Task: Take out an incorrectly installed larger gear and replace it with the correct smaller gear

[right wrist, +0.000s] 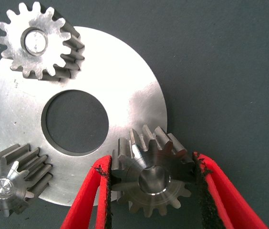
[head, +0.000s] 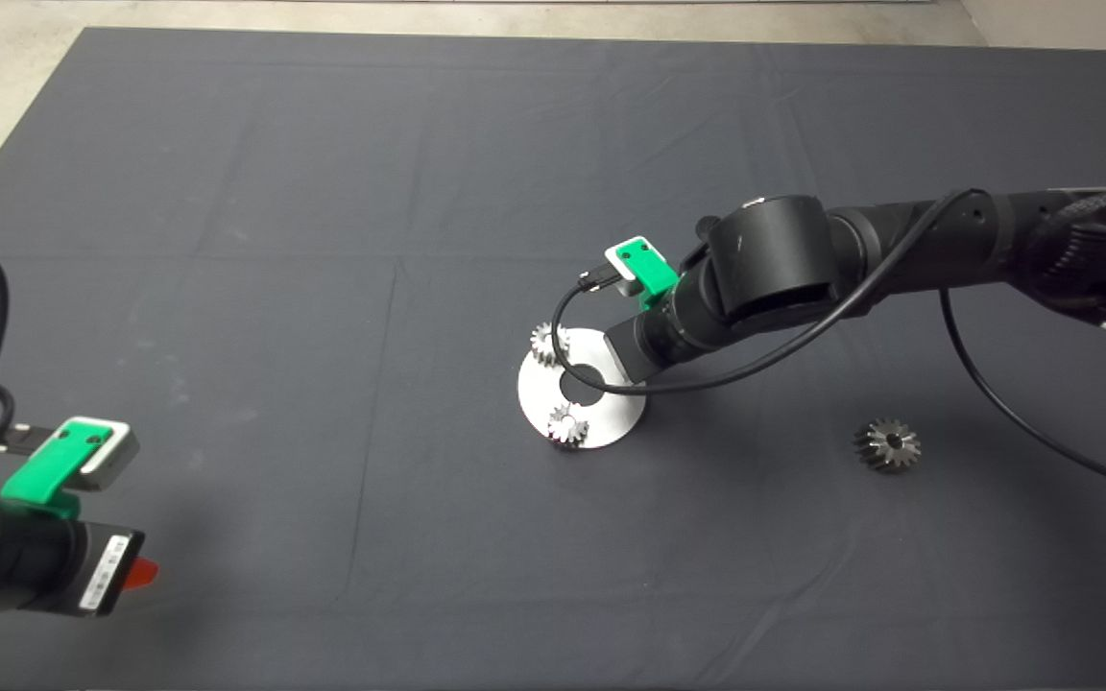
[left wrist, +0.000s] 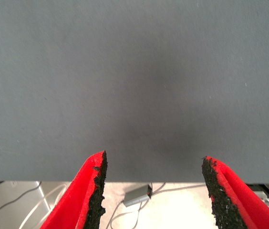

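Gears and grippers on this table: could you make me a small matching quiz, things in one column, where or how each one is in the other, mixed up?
Things:
1. larger gear
2. smaller gear
3. left gripper
4. round plate

Places or states:
A. between the right gripper fingers, at the plate's edge
B. alone on the mat, apart from the plate
C. carries two bright silver gears
D. open, over bare mat

Pairs: 1-B, 2-A, 3-D, 4-C
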`<state>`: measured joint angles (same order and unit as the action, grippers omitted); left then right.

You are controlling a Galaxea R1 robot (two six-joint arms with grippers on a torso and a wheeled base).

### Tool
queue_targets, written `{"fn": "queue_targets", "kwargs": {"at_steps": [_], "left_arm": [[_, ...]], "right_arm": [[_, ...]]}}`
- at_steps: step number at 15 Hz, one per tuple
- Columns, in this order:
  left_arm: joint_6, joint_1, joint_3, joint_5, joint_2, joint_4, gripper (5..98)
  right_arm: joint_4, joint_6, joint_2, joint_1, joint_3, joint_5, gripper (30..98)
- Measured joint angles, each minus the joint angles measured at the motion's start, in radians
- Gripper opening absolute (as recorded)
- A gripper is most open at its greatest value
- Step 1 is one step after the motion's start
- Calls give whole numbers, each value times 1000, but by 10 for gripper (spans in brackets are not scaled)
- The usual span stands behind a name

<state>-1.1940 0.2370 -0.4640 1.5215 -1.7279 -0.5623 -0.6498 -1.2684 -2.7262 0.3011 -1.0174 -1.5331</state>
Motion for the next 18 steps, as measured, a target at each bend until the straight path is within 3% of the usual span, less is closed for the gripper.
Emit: {"fn": "queue_targets", "kwargs": {"at_steps": [11,15,18], "left_arm": [[-3,-5,-1,0,-6,-15,494],[-3,-63,-3,-1,-7,-49,494],[-3,-63,-3,-1,-14,-56,494]], "right_arm": [[-18,0,22,-30,19,11,351],[-27,0,22,-36,23,9,351],[-32,1,19,-38,24,6,351]]}}
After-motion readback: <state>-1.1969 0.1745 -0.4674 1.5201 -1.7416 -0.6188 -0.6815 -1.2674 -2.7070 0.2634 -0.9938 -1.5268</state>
